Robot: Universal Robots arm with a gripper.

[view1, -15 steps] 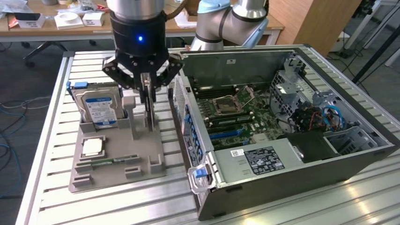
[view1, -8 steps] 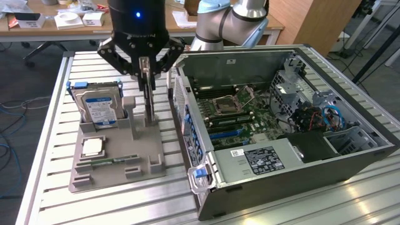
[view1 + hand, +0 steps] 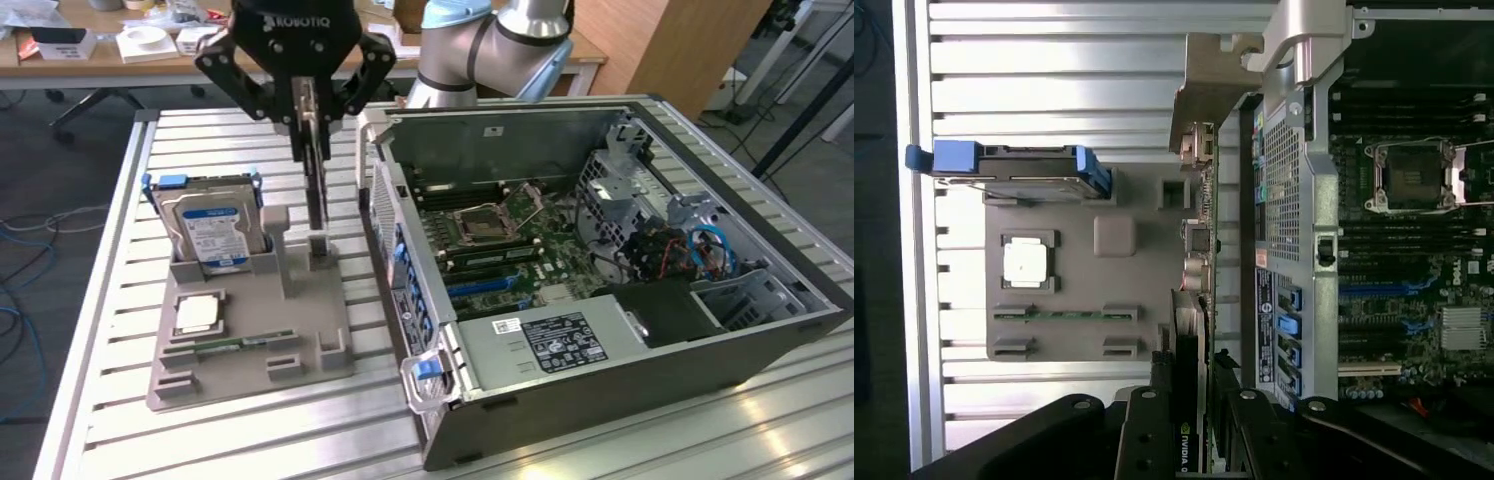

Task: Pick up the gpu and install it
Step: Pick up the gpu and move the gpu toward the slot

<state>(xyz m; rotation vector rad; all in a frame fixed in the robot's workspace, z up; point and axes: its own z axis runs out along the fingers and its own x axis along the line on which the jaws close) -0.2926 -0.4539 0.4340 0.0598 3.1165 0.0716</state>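
Above the grey holder point(image 3: 247, 372), the gripper point(image 3: 310, 118) pinches the gpu point(image 3: 318, 185), partly closed; card upright beside the computer case point(image 3: 667, 385).

Bright, even light falls from overhead. The ribbed silver metal tabletop point(image 3: 100, 300) throws pale glare, strongest in streaks at the exterior view's lower right; in the wrist view it washes out nearly white. Against it the black tool point(image 3: 310, 118) and the thin black circuit card point(image 3: 316, 180) it grips read as dark silhouettes. The open black computer case point(image 3: 601, 410) is dimmer inside.
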